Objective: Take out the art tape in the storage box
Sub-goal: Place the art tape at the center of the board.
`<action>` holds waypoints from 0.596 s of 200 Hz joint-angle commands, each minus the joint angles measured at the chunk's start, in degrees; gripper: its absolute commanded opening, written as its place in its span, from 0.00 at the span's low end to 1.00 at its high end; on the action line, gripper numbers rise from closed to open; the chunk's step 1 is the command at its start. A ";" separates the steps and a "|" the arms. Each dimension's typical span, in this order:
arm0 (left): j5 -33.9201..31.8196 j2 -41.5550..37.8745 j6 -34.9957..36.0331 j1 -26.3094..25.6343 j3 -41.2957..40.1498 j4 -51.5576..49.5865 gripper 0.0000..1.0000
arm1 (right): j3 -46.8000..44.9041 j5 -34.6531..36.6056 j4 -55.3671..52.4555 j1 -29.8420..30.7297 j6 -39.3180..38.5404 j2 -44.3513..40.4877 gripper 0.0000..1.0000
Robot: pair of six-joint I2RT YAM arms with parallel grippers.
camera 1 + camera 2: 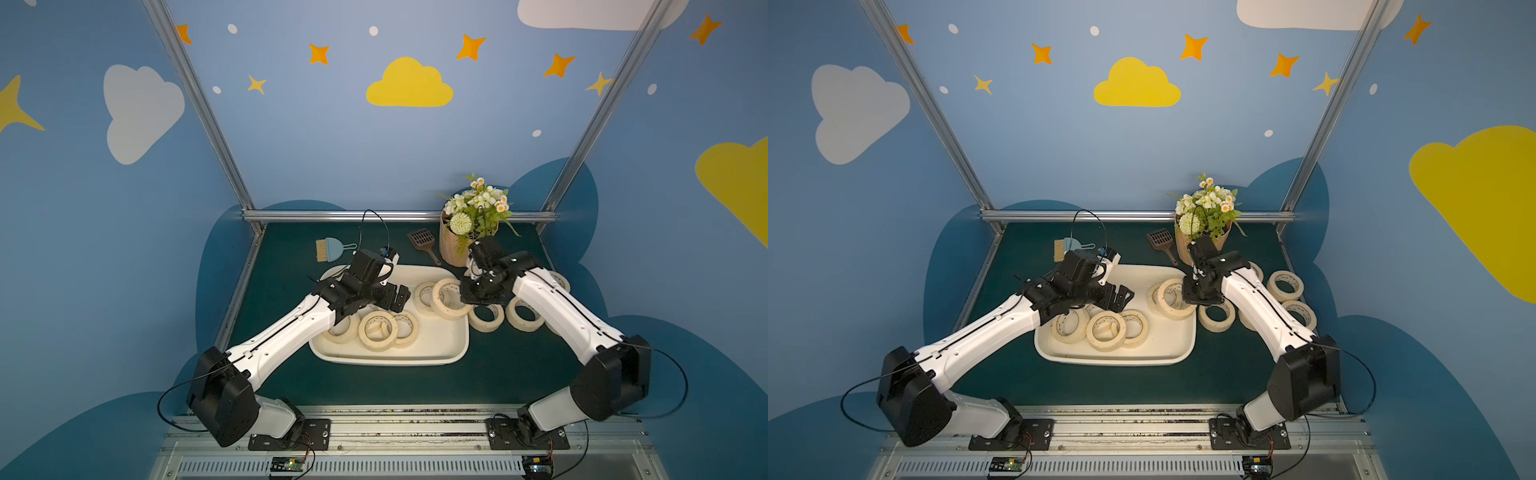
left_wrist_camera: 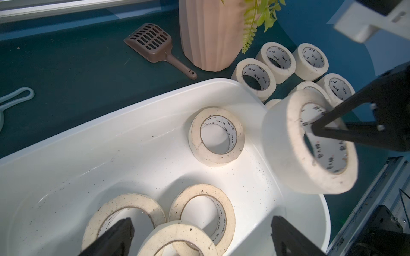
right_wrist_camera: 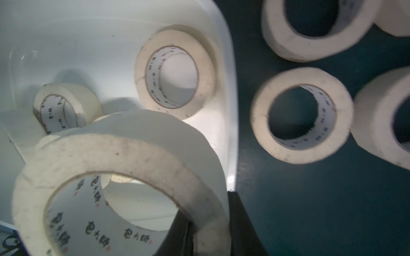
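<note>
Holding: right gripper [image 3: 210,228] pinches one roll [image 2: 278,144] by its wall, over box [image 1: 390,360] rim | left gripper [image 2: 200,221] wide, empty, above rolls [image 1: 378,330] lying in box | they're likely light, stiff, matte | you pinch the wall, one finger through core.

**Table layout seen from above.** The storage box [image 1: 390,360] sits at the centre of the table [image 1: 519,374]. Inside it, several art tape rolls [image 1: 376,347] cluster at front left and a flat roll [image 1: 417,297] lies at rear right. A tilted roll [image 1: 442,311] hangs above the right rim. Loose rolls [image 1: 484,328] lie on the table right of the box. Behind them stands a flower pot [image 1: 451,249]. Left of the pot is a scoop [image 1: 420,238], and farther left a brush and dustpan [image 1: 332,247].
</note>
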 commanded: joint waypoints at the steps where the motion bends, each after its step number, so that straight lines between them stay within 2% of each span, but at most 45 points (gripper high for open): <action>1: 0.65 1.08 0.85 2.18 -1.27 0.54 1.00 | -7.20 5.51 -2.79 -8.03 0.92 -6.91 0.00; 25: 2.11 5.12 1.67 2.70 0.40 1.58 1.00 | -14.75 8.61 -1.43 -22.86 0.69 -12.14 0.00; 59: 6.87 14.31 3.39 2.64 7.87 0.35 0.98 | -21.79 6.42 5.25 -45.09 1.18 -13.78 0.00; 74: 8.00 17.89 3.79 2.24 10.99 -0.29 0.97 | -22.93 6.48 6.07 -51.43 1.98 -12.43 0.00; 119: 8.34 26.17 4.63 1.69 15.99 -0.12 0.96 | -27.91 7.27 10.72 -65.27 0.21 -12.14 0.00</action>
